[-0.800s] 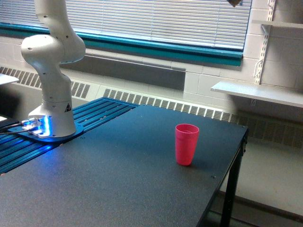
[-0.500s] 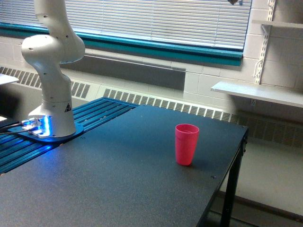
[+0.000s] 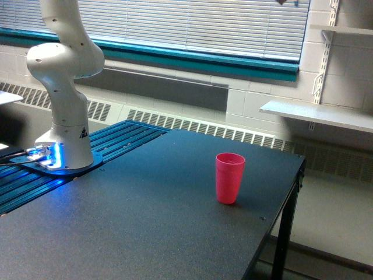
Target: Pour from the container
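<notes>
A cup [image 3: 230,177] stood upright on the table [image 3: 145,221], toward the exterior view's right and near the far edge. The arm's base [image 3: 61,153] sat well apart at the table's left side. Behind them ran a window [image 3: 192,23]; a shelf [image 3: 317,114] hung at the right.

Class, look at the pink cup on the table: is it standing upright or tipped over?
Upright. The pink cup stands on its narrow base on the black table, open rim facing up.
</notes>
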Motion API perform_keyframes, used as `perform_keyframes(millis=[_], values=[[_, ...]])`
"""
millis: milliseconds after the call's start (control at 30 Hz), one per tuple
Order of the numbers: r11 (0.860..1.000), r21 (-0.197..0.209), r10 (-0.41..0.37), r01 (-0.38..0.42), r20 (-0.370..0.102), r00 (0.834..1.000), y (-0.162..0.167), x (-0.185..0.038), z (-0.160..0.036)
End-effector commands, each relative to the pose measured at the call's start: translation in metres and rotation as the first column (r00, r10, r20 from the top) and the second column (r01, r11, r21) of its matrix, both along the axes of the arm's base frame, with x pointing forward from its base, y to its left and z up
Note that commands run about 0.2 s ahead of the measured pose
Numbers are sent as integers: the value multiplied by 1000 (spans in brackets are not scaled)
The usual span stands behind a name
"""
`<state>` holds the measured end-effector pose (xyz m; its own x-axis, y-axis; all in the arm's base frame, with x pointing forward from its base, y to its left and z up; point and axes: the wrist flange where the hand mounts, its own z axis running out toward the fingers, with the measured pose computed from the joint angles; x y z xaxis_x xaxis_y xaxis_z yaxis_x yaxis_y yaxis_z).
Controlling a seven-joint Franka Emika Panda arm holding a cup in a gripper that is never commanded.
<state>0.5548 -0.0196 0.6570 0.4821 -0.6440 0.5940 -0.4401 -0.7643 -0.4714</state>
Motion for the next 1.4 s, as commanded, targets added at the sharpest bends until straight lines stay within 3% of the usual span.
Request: perform_keyframes(millis=[33, 667, 1400], values=[[997, -42, 58, -59, -13, 998, 7, -6, -15], [977, -138, 153, -164, -89, 984, 14, -23, -66], [948, -189, 213, -257, -226, 951, 19, -55, -144]])
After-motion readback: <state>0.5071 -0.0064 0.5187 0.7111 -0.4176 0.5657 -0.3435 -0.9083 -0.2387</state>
